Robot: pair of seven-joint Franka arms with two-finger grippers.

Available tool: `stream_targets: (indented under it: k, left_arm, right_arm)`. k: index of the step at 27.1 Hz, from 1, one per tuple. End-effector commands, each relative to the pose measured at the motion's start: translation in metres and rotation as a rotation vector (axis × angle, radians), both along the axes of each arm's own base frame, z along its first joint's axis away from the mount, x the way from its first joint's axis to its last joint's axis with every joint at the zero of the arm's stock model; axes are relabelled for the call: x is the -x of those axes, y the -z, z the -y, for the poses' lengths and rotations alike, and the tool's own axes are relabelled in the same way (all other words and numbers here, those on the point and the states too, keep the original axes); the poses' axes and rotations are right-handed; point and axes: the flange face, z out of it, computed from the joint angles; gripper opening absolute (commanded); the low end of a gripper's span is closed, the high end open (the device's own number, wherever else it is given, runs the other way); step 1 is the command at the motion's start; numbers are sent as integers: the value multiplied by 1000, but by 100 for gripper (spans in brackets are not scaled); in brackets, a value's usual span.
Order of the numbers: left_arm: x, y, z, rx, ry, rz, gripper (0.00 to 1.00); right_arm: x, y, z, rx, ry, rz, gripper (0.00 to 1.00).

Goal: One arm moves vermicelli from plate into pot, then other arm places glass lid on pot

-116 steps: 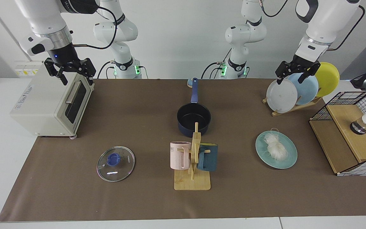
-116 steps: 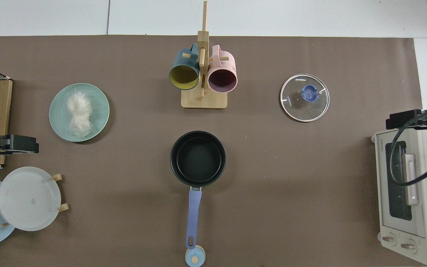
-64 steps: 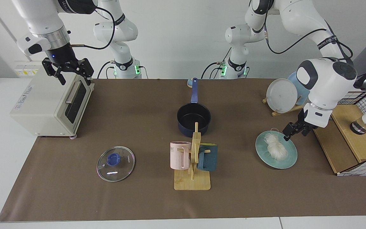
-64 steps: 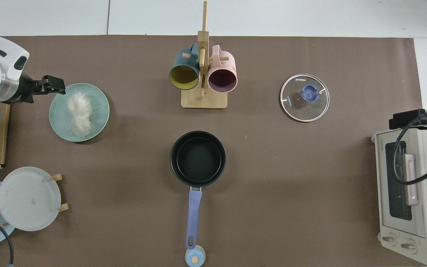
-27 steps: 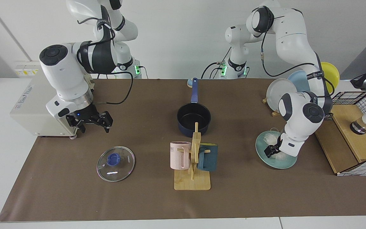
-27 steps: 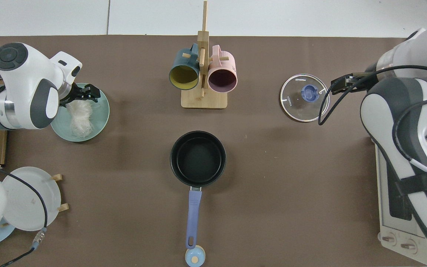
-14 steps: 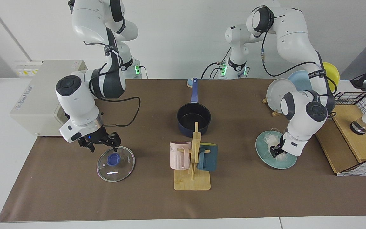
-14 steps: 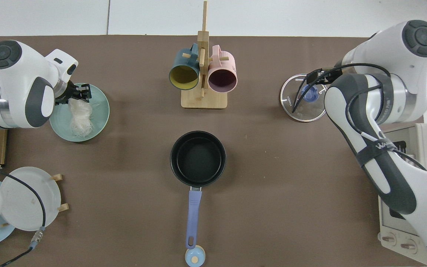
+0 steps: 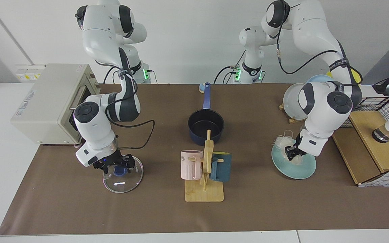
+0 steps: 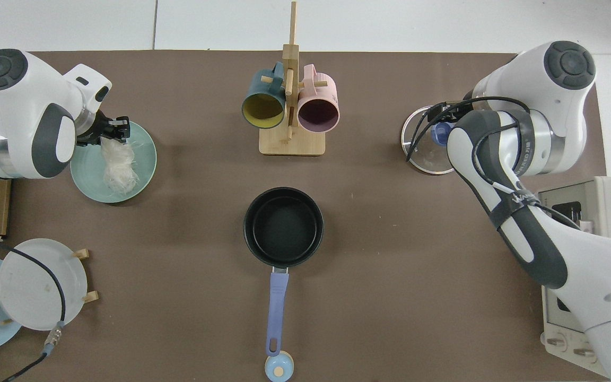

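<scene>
The left arm bends down steeply from its base, wrist folded low near one end of the desk; the left tool (image 9: 289, 152) points downward with its fingers closed. The right arm folds down likewise near the opposite end; the right tool (image 9: 116, 166) points at the desk, fingers spread apart.

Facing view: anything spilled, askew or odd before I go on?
Nothing spilled or damaged. Loose vermicelli strands stick out past the plate's far rim, where the left end effector pinches the bundle. The pot is empty and upright; the glass lid lies flat, the right end effector open over its knob.
</scene>
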Motion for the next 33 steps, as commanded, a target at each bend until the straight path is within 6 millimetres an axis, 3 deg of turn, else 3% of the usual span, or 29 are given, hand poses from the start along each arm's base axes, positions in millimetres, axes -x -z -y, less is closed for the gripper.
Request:
stream_targets:
  k: [1, 4, 7, 12, 17, 21, 25, 28, 30, 33]
  left_arm:
    - [21, -41, 22, 11, -15, -29, 0]
    - [31, -54, 52, 29, -1, -42, 0]
    - [43, -69, 96, 47, -35, -36, 0]
    - [69, -75, 174, 92, -7, -50, 0]
    - [98, -74, 233, 118, 2, -66, 0]
    - [130, -59, 273, 108, 24, -107, 0]
    - [162, -39, 297, 95, 50, -103, 0]
    - [182, -30, 309, 93, 60, -91, 0]
    - [191, -24, 314, 84, 72, -102, 0]
    - [192, -15, 314, 84, 72, -109, 0]
  right_arm:
    - [2, 17, -6, -1, -9, -9, 100]
    - [5, 24, -5, 5, -17, -23, 100]
    - [6, 30, -6, 9, -21, -33, 100]
    - [7, 37, 0, 27, -38, -43, 100]
    - [9, 43, 5, 27, -34, -55, 98]
    - [10, 45, 4, 29, -36, -60, 82]
    - [9, 41, -1, 30, -42, -52, 35]
    - [9, 41, -5, 38, -52, -51, 7]
    - [9, 40, -8, 41, -58, -50, 0]
    - [9, 39, -12, 39, -61, -51, 0]
